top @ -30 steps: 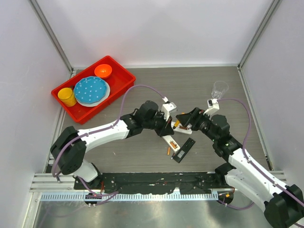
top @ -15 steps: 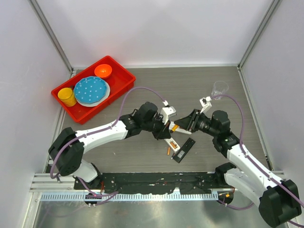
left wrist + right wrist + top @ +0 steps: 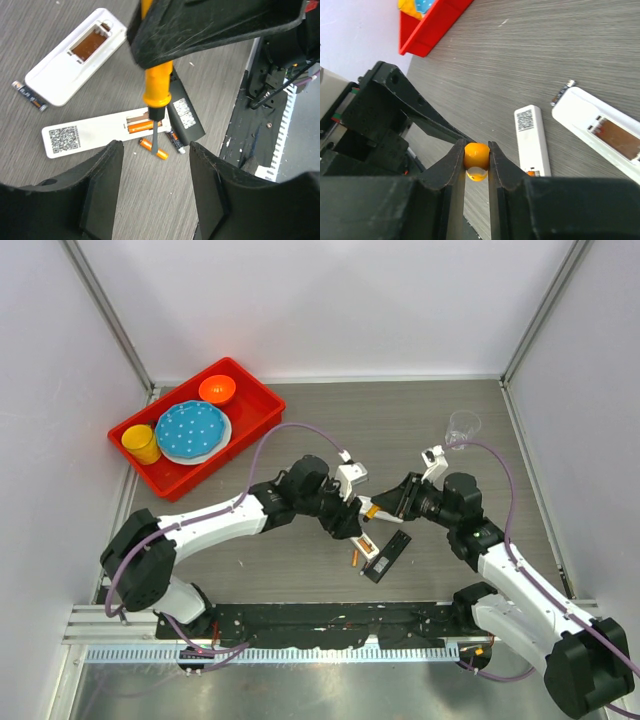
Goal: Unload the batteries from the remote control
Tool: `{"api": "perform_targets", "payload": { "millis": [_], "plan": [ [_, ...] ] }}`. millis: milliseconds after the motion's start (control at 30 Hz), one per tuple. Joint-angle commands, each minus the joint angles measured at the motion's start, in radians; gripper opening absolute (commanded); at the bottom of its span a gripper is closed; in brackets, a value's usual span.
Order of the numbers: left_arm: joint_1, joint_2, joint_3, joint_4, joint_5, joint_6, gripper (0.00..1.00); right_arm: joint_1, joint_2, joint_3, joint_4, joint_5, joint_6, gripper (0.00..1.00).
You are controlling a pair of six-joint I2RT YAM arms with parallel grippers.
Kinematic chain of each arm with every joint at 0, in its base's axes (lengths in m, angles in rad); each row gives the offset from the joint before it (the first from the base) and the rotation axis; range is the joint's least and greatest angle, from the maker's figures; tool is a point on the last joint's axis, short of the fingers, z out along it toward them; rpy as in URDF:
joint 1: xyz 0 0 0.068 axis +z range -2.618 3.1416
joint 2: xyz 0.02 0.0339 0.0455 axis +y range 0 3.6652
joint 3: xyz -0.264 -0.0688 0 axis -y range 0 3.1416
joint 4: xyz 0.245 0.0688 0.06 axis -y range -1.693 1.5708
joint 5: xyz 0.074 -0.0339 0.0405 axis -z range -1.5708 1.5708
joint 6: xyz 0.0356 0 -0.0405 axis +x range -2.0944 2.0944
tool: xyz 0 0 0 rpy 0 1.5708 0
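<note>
The right end effector (image 3: 477,159), clamped on the orange-handled screwdriver (image 3: 157,85), points its tip down near the battery (image 3: 139,126) lying lengthwise inside the slim white remote (image 3: 85,135) on the counter (image 3: 215,85), while the left end effector (image 3: 350,517) hovers above with fingers apart.

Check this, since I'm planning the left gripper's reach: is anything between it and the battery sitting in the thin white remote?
Yes. The screwdriver, held in the right gripper, hangs over the compartment, its shaft right beside the battery in the remote. The left gripper is open above them.
</note>
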Motion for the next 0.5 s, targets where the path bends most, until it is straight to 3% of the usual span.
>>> {"api": "perform_targets", "payload": {
  "millis": [0,233,333,467],
  "plan": [
    [0.04,-0.034,-0.042,0.08,0.004,-0.023,0.59,-0.001,-0.016,0.052,-0.067,0.114,-0.067,0.01],
    [0.079,0.029,-0.103,0.11,0.004,-0.049,0.56,-0.001,0.016,0.057,-0.11,0.243,-0.11,0.01],
    [0.079,0.073,-0.107,0.142,0.024,-0.052,0.49,-0.002,0.038,0.068,-0.146,0.274,-0.122,0.01],
    [0.078,0.162,-0.105,0.173,0.065,-0.076,0.31,-0.001,0.079,0.085,-0.167,0.294,-0.138,0.01]
  ]
}}
